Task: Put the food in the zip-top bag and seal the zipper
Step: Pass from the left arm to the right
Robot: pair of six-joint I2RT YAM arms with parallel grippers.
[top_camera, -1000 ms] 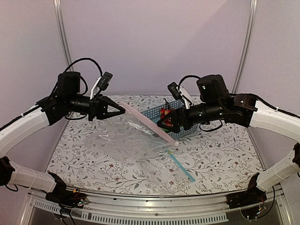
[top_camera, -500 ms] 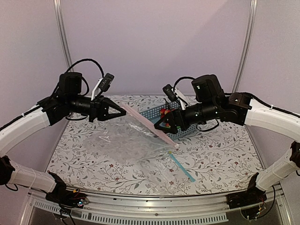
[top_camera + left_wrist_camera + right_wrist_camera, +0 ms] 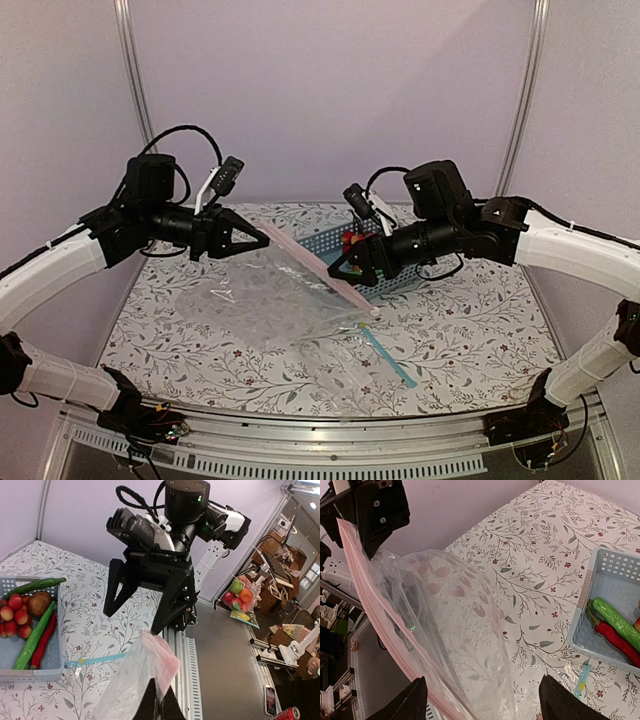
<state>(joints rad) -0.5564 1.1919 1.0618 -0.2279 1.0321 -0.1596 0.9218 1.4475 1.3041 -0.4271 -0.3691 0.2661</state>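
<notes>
My left gripper is shut on the upper end of the zipper, the pale pink strip, and holds the clear zip-top bag up off the table. In the left wrist view its fingertips pinch the pink strip. My right gripper is open and empty right beside the strip's lower half. In the right wrist view the bag fills the space between its jaws. The food lies in a blue basket: red-yellow fruits, brown lump, green vegetables, red chili.
A second clear bag with a teal-blue strip lies flat on the table near the front right, under the held bag's lower corner. The basket stands behind my right gripper at the back right. The table's near edge is a metal rail.
My right gripper has moved a little left and forward, closer to the pink strip. The left gripper and the bag have stayed in place.
</notes>
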